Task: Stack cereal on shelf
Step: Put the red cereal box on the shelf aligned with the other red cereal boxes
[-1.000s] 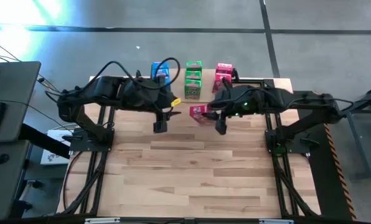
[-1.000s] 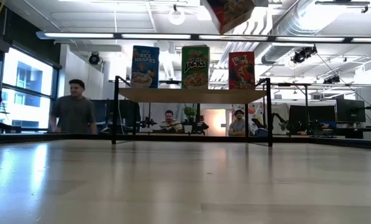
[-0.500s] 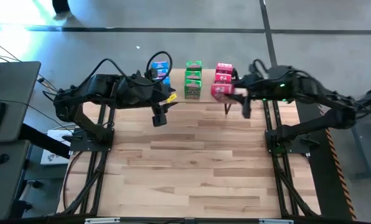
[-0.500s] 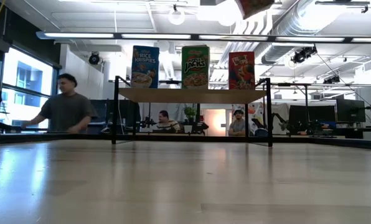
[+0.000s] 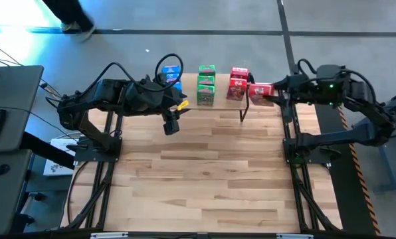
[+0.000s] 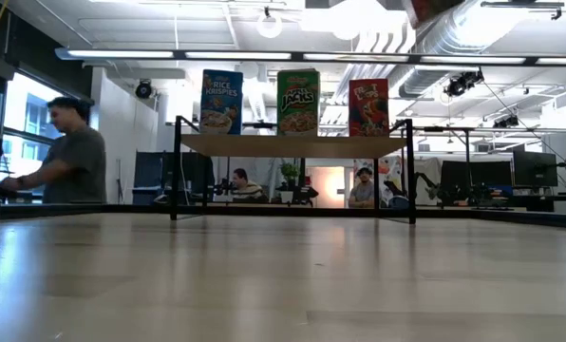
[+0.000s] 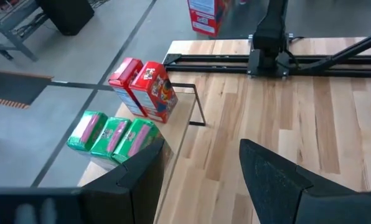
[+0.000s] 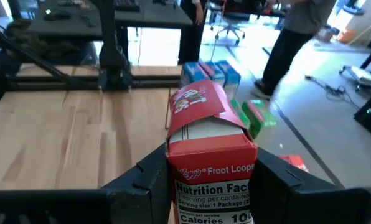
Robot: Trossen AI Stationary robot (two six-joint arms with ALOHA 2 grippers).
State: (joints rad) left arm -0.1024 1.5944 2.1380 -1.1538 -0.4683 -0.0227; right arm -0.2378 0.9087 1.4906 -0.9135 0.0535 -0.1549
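The shelf (image 6: pixel 292 144) stands at the table's far edge. On it stand blue cereal boxes (image 5: pixel 173 74), green ones (image 5: pixel 206 85) and two red ones (image 5: pixel 236 83). My right gripper (image 5: pixel 272 93) is drawn back over the table's far right corner, high up, shut on a third red cereal box (image 8: pixel 210 149), to the right of the shelf's red boxes. My left gripper (image 5: pixel 171 123) hangs open with nothing in it over the table's left half, near the shelf's front; its wrist view shows the green boxes (image 7: pixel 111 134) and red boxes (image 7: pixel 145 87). My right gripper pinches the red box between its two fingers on two opposite faces (image 8: pixel 173 168), the nutrition panel (image 8: pixel 211 199) turned toward the wrist. The fingers come nearly level from the table's right side. The box is lifted clear of table and shelf, its far end (image 8: pixel 195 102) sticking out beyond the fingers.
The right arm's black base frame (image 5: pixel 297 143) and the left arm's (image 5: pixel 95 143) stand at the table's sides. Bare wooden tabletop (image 5: pixel 198 179) stretches from the shelf to the near edge. A person (image 6: pixel 60 152) stands in the room behind the table.
My right gripper has carried the red box from over the table's middle toward the right edge and upward, rolling somewhat, and stayed shut on it. The box now hangs right of the shelf's red boxes. The person behind has walked left.
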